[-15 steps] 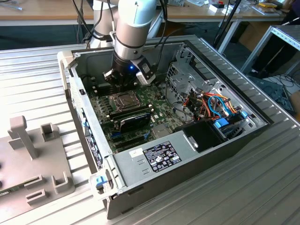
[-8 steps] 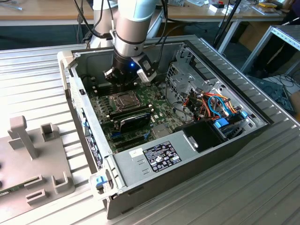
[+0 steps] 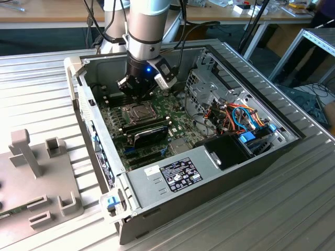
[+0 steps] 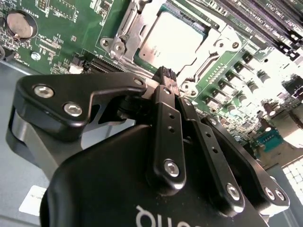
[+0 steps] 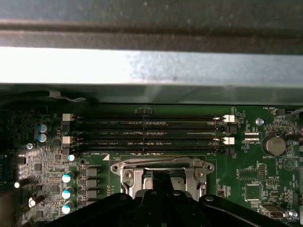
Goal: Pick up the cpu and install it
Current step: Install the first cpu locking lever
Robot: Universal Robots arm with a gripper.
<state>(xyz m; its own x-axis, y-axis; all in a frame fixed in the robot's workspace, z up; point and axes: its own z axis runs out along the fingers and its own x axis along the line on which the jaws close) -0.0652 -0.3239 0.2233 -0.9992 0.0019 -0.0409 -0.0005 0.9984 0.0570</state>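
While I'm holding the arm vertical, the gripper (image 3: 140,90) is hovering clenched just above the cpu (image 4: 171,41); memory slots (image 5: 149,134) are lying beyond it.

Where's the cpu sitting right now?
In the second wrist view the cpu lies flat in the socket frame on the green motherboard, just beyond the gripper.

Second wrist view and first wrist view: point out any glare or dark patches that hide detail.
In the second wrist view, glare washes out the cpu top and the board's far edge, while the gripper stays dark. In the first wrist view, the motherboard is dim and the case wall above shows a bright band.
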